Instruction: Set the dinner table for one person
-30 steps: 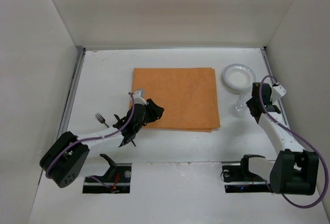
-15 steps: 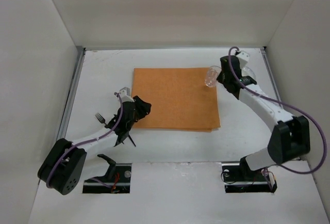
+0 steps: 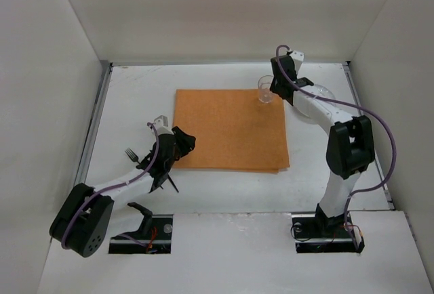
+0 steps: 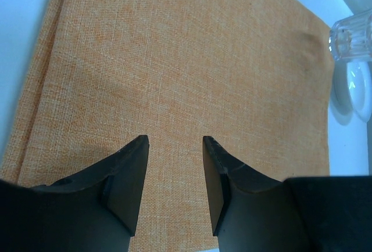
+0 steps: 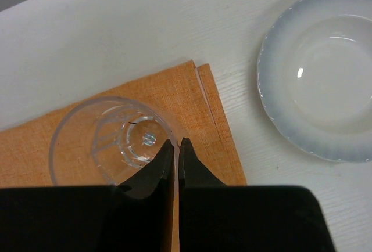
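An orange placemat (image 3: 230, 129) lies in the middle of the white dinner table (image 3: 135, 97). My right gripper (image 3: 270, 89) is shut on the rim of a clear glass (image 3: 265, 89), held upright at the placemat's far right corner; in the right wrist view the glass (image 5: 110, 141) has one finger inside and one outside its wall. A white plate (image 5: 325, 72) sits on the table right of the placemat. My left gripper (image 4: 174, 141) is open and empty over the placemat's (image 4: 174, 60) near left edge. A fork (image 3: 133, 156) lies left of the placemat.
White walls enclose the table on three sides, with grey rails (image 3: 95, 124) along the side edges. The plate is partly hidden by the right arm in the top view (image 3: 325, 92). Black mounts (image 3: 146, 226) stand at the near edge.
My right arm has carried the glass from the table's right side, past the plate, to the placemat's far right corner. My left gripper has drawn back slightly to the left.
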Available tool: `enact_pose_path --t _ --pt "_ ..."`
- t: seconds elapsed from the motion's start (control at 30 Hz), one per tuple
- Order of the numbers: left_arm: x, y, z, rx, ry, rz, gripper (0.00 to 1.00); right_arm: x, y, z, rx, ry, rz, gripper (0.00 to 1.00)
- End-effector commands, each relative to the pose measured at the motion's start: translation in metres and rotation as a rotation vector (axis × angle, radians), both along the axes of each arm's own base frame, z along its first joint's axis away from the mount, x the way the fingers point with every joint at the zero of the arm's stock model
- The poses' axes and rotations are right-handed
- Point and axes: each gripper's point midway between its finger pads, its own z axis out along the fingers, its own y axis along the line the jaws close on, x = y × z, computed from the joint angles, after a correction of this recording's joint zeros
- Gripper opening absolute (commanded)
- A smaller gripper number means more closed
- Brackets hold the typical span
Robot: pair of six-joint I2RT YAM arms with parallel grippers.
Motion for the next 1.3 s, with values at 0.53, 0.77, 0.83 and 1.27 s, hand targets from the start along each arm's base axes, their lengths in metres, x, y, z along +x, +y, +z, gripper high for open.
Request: enact_pose_path --t 0.53,0.77,0.83,1.27 --pt "0.003 -0.007 0.004 -0.021 -0.016 -0.011 0.40 0.017 0.007 -0.050 -0.057 0.104 0.024 0.19" --pt "0.003 -0.007 0.002 -0.018 -0.009 -0.013 0.40 0.017 0.007 -0.017 -0.031 0.018 0.026 0.47" --pt "0.003 -0.008 0.003 -0.015 -0.013 -0.014 0.40 0.014 0.007 -0.001 -0.015 -0.020 0.029 0.52" --pt "0.003 -0.008 0.003 -0.013 -0.018 -0.012 0.40 -0.036 -0.017 0.080 0.194 -0.305 0.006 0.66"
